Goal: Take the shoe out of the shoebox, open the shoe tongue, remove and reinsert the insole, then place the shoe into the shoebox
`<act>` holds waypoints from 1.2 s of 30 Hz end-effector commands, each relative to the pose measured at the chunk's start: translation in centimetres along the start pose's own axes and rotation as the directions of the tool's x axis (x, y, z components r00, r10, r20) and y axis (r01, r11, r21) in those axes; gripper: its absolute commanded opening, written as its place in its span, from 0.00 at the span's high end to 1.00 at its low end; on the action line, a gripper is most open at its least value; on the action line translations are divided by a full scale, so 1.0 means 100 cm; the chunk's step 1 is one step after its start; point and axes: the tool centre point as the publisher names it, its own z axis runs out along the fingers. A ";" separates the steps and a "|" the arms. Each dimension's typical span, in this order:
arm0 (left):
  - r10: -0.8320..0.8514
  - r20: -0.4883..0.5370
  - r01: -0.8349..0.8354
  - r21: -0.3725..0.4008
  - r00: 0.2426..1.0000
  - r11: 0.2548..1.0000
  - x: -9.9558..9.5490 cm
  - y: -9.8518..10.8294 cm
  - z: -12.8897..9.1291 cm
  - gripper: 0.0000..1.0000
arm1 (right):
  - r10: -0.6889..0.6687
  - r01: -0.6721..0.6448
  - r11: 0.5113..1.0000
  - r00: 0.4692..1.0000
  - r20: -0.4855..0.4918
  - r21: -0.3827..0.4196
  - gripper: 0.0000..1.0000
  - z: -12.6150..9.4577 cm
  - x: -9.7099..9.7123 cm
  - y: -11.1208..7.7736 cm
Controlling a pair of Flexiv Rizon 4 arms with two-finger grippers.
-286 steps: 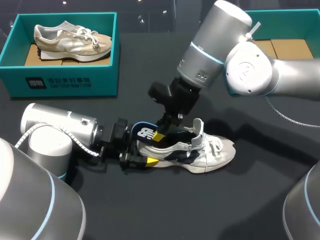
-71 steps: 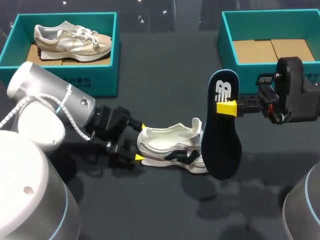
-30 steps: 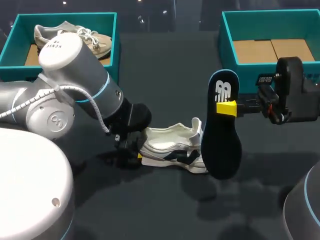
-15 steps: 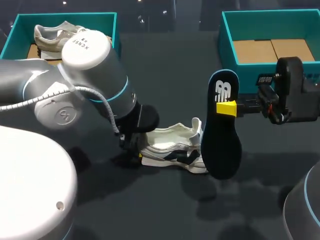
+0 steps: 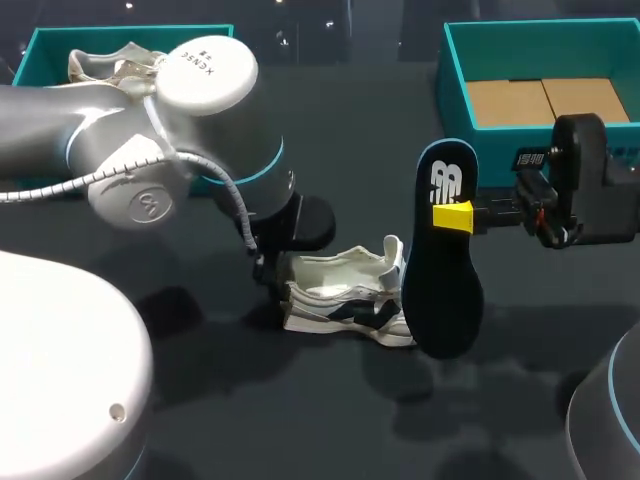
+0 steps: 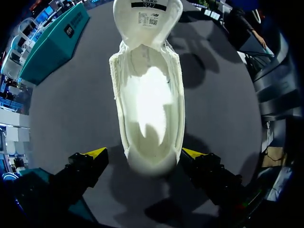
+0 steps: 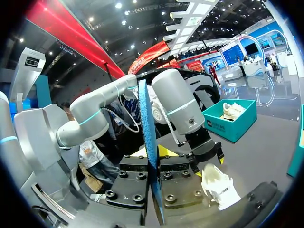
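Observation:
A white shoe (image 5: 345, 298) stands on the dark table, tongue pulled up, with no insole in it. My left arm (image 5: 190, 150) comes down over its heel. In the left wrist view the left gripper (image 6: 144, 155) is open, with one yellow tip on each side of the heel of the shoe (image 6: 149, 90). To the right of the shoe, my right gripper (image 5: 453, 215) is shut on the dark insole (image 5: 441, 275) and holds it upright above the table. The right wrist view shows the insole (image 7: 148, 137) edge-on between the fingers, with the shoe (image 7: 216, 184) beyond.
A teal shoebox (image 5: 30, 50) at the back left holds a beige shoe, mostly hidden behind my left arm. A second teal shoebox (image 5: 452, 70) at the back right has only cardboard on its floor. The right arm's wrist (image 5: 590, 195) hangs in front of that box.
My left arm has swung right and up, bringing its gripper from beside the heel to over it. The right arm has risen and lifted the insole out of the shoe.

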 end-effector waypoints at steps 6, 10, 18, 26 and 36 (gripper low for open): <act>0.044 0.002 -0.044 0.016 0.999 0.999 -0.014 -0.027 -0.037 0.00 | 0.000 0.000 1.000 1.000 0.000 0.001 1.00 0.002 -0.001 0.000; 0.056 0.011 -0.056 0.017 0.998 0.998 -0.026 -0.041 -0.036 0.00 | 0.000 0.000 1.000 1.000 0.000 0.001 1.00 0.002 -0.001 0.000; 0.074 0.017 -0.074 0.027 0.997 0.997 -0.033 -0.069 -0.017 0.00 | 0.000 0.000 1.000 1.000 0.000 0.001 1.00 0.002 -0.001 0.000; 0.063 0.024 -0.064 0.051 0.998 0.997 -0.033 -0.083 -0.001 0.00 | 0.000 0.000 1.000 1.000 0.000 0.001 1.00 0.002 -0.001 0.000; 0.053 0.026 -0.054 0.028 0.998 0.998 -0.031 -0.091 0.023 0.22 | 0.000 0.000 1.000 1.000 0.000 0.001 1.00 0.002 -0.001 0.000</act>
